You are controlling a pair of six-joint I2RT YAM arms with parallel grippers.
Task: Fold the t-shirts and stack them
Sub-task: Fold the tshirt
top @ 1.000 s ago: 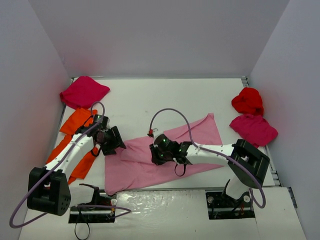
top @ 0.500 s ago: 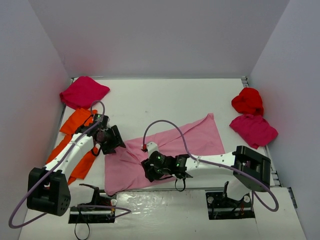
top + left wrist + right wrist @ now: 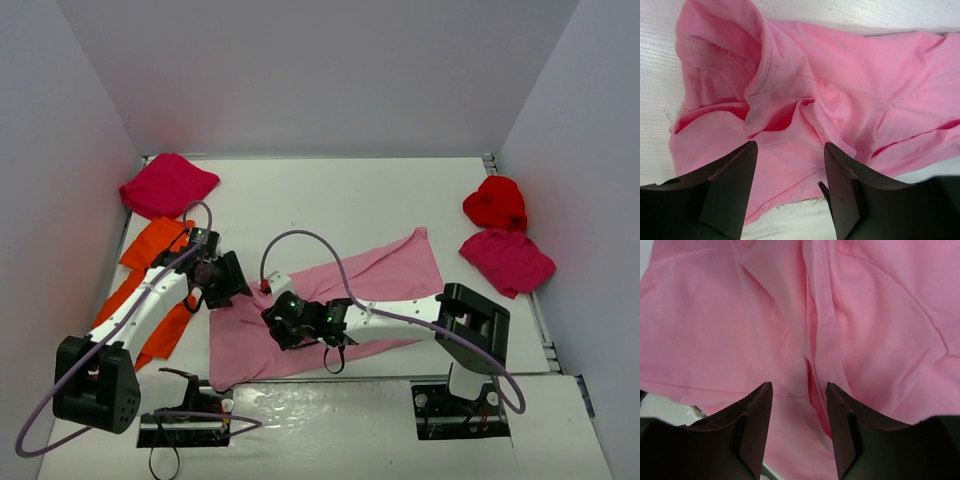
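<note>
The white worktop (image 3: pixel 330 200) stands between pale walls (image 3: pixel 300 80), and the shirts lie around it. The pink shirt (image 3: pixel 395 275) is crumpled in the middle, near the front edge, and not yet folded. A crimson shirt (image 3: pixel 168 183) sits in the far left corner. An orange shirt (image 3: pixel 150 250) lies just in front of it, under the left arm. A red shirt (image 3: pixel 495 200) and a second crimson shirt (image 3: pixel 508 258) are bunched at the right side.

Both arms are low over the pink shirt. The left pincer (image 3: pixel 787 150) has its jaws apart over a wrinkled end of the shirt and holds nothing. The right pincer (image 3: pixel 799 386) is apart too, with a raised seam fold just beyond its tips, and it grasps nothing.

We judge several risks here. The cloth is bunched in layers, so a pincer that closes may catch two layers, or only a thin ridge that slips out. The two pincers are near each other over the left part of the shirt, and if they pull in different directions the shirt could twist and not flatten. The near hem is close to the front edge, so a drag toward the bases may pull it off. The left arm may also drag the orange shirt.
</note>
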